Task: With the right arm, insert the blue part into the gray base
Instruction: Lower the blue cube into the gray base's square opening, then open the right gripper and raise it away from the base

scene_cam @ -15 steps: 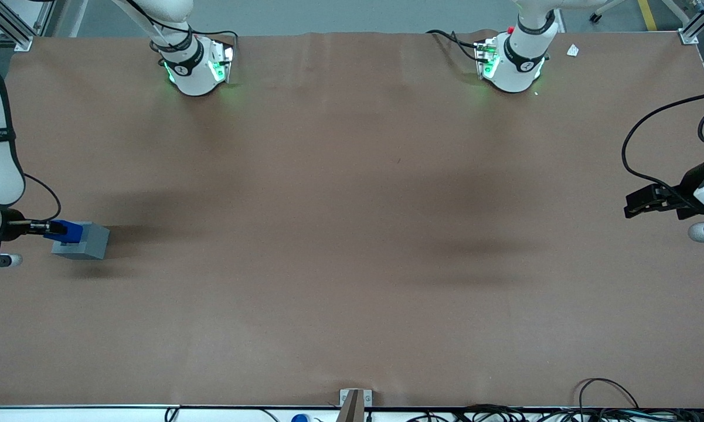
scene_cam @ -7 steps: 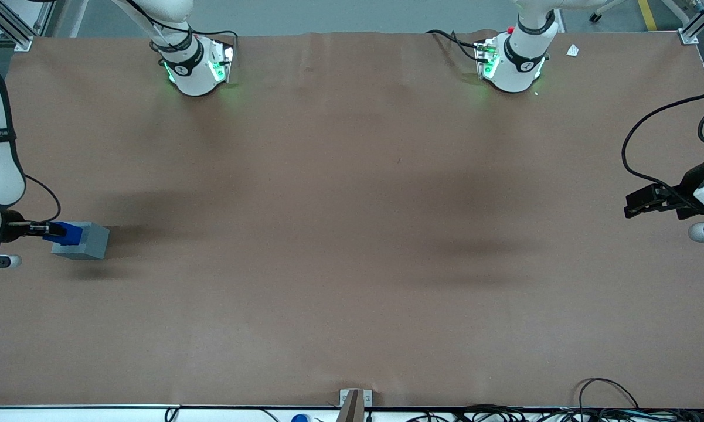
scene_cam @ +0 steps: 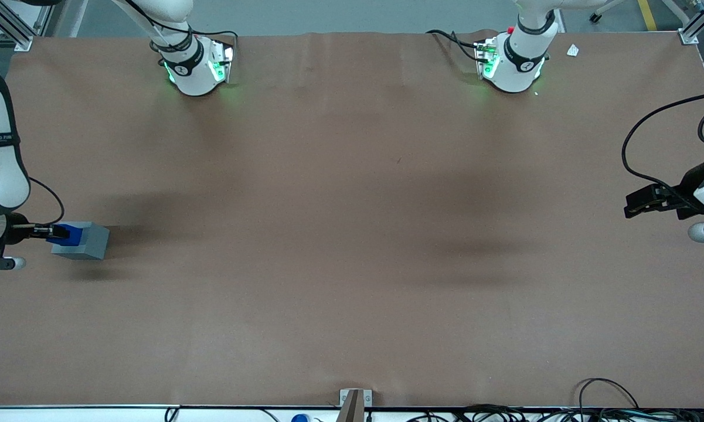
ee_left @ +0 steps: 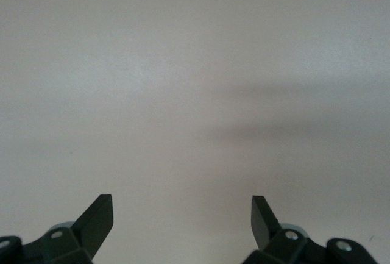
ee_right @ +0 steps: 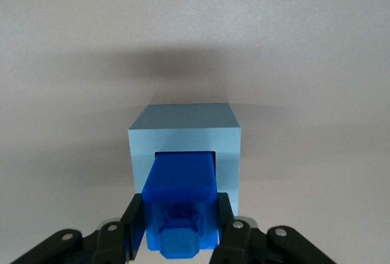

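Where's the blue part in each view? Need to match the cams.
Front view: blue part on top of the gray base, at the working arm's end of the table, gripper shut on it.
Right wrist view: blue part entering the gray base recess.
Left wrist view: not in it.
Shared landmark: the gray base.

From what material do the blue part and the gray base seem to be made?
The blue part, held in the right arm's pincer and entering the base's recess, looks like molded plastic: saturated even color, slightly glossy, crisp edges and a formed knob. The gray base looks like matte plastic, possibly printed: flat pale faces with no shine and no grain. Neither can be confirmed by sight alone.
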`<state>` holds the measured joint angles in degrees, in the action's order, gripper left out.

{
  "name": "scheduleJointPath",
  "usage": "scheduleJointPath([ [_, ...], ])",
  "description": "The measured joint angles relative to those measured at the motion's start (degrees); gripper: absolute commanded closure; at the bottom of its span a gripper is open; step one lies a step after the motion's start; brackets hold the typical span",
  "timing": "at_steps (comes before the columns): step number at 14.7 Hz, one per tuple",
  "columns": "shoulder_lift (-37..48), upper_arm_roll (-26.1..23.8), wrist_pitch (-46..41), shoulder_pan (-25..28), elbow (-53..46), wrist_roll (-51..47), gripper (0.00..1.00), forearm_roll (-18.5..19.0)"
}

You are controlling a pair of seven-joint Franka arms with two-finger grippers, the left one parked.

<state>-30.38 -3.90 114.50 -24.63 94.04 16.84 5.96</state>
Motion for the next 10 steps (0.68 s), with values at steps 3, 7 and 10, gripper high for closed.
scheduleJointPath([
  [3, -0.1, 0.0, -0.03, 0.0, 0.0, -0.1, 0.0, 0.0],
  [7, -0.06, -0.48, -0.76, 0.23, -0.44, -0.18, 0.0, 0.0],
  [10, 1.79, -0.92, -4.16, 1.57, -2.99, -0.55, 0.0, 0.0],
])
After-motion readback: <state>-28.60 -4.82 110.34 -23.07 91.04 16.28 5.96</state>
